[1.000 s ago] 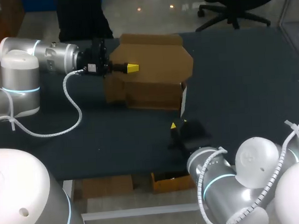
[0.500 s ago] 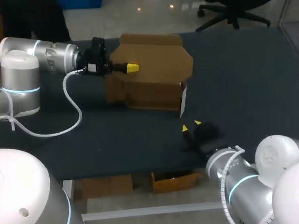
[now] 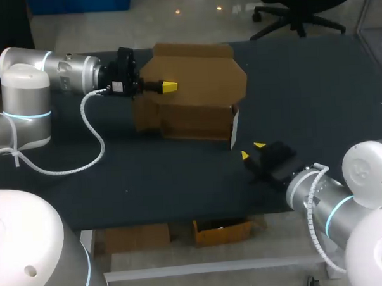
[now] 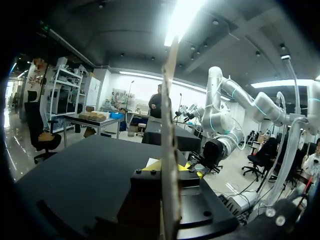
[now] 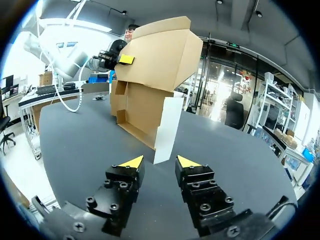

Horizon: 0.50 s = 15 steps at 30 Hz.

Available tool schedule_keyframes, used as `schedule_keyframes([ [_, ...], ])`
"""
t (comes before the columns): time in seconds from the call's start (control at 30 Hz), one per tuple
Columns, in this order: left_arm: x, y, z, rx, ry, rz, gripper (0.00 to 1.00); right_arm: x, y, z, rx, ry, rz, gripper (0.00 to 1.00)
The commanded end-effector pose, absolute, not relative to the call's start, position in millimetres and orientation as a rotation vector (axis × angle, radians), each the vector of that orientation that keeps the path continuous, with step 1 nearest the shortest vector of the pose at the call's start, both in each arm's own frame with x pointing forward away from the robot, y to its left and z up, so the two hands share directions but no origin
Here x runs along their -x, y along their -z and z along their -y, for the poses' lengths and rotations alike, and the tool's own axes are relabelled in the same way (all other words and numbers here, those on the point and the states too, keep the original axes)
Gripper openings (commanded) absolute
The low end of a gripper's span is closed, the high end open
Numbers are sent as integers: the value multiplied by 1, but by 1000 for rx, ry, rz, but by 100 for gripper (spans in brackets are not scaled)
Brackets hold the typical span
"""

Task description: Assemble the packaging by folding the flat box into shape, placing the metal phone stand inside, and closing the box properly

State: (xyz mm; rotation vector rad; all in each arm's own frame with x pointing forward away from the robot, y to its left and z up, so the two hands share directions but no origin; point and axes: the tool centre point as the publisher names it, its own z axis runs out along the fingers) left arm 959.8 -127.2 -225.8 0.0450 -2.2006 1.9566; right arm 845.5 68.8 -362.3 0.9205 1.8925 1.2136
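Within left hand (image 3: 167, 87), cardboard box (image 3: 204, 92).

A dark matte table (image 3: 316, 99) spans the whole workspace.

Left arm (image 3: 61, 71) enters from the left side with its forearm lying level above the desk (image 3: 148, 176) and the wrist in line with it. The left tool (image 3: 166, 87) points toward the middle, fingers pinched from both sides on an upright flap of the cardboard box (image 3: 201, 79); one yellow tip shows on the near face, and the wrist view has the flap edge-on between the fingers. Right arm (image 3: 320, 197) enters from the lower right corner, forearm slanting inward, with the right tool (image 3: 252, 150) low over the desk, fingers parted with nothing between them, yellow tips aimed at the box's near corner and apart from it.
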Motion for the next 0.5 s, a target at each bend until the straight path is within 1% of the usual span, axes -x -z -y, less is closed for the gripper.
schedule_keyframes([
  [0.03,-960,229,126,-43,-1954,2201,0,-851,363,-59,-760,-1381,-2097,38],
  [0.2,-960,229,126,-43,-1954,2201,0,-852,366,-61,-654,-1379,-2170,41],
  [0.4,-960,229,126,-43,-1954,2201,0,-856,369,-68,-599,-1384,-2231,41],
  [0.5,-960,229,126,-43,-1954,2201,0,-858,369,-71,-614,-1405,-2225,44],
])
